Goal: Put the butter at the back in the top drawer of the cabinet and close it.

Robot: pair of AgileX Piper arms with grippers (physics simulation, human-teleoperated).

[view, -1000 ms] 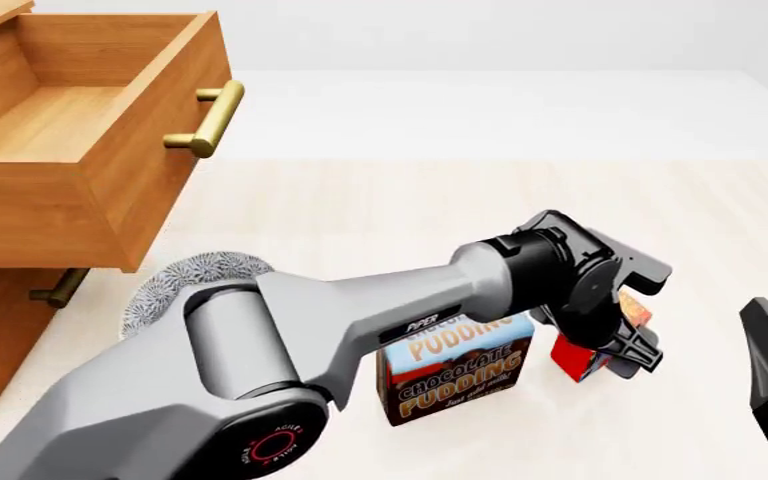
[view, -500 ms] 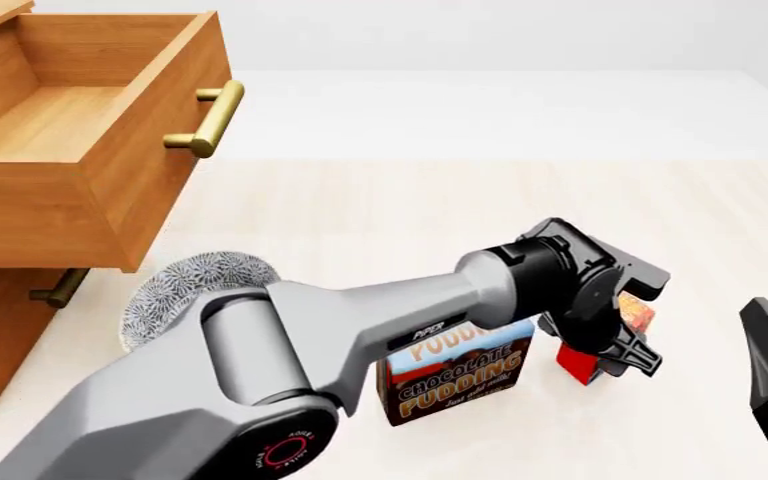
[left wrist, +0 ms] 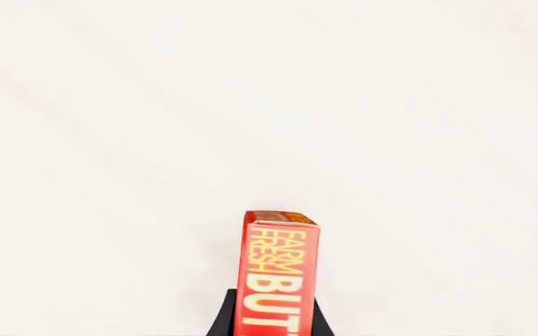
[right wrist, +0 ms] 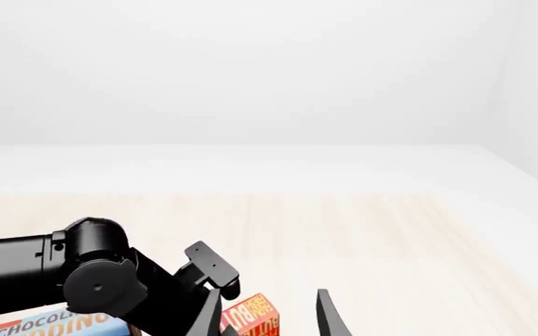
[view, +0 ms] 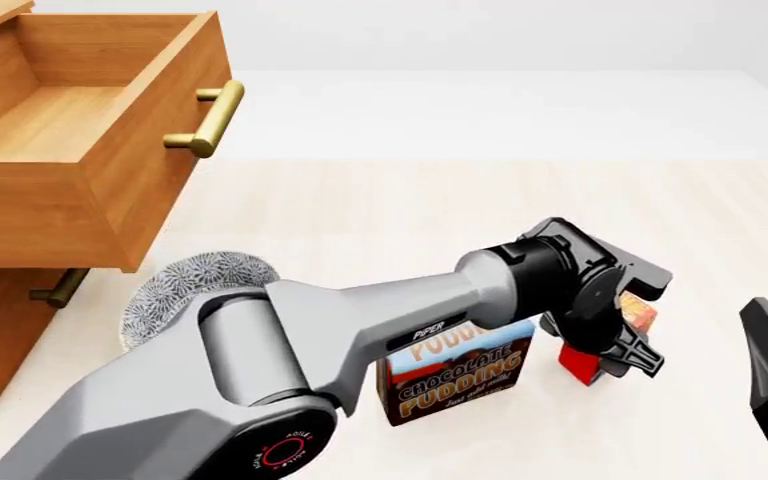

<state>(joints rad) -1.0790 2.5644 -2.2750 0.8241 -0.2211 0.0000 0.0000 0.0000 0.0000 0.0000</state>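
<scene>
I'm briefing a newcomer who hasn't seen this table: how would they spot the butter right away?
Start at the wooden cabinet on the left, then look right to the upright chocolate pudding box near the front. Just right of it, the left hand is shut on the butter: a slim red-orange box lettered FARM FRESH, clearly smaller than the blue-and-brown pudding box.

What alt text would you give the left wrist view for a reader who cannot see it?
A red butter box with yellow "FARM FRESH" lettering stands between the left gripper's black fingers, which close on it at the picture's lower edge. Behind it lies only the pale tabletop.
</scene>
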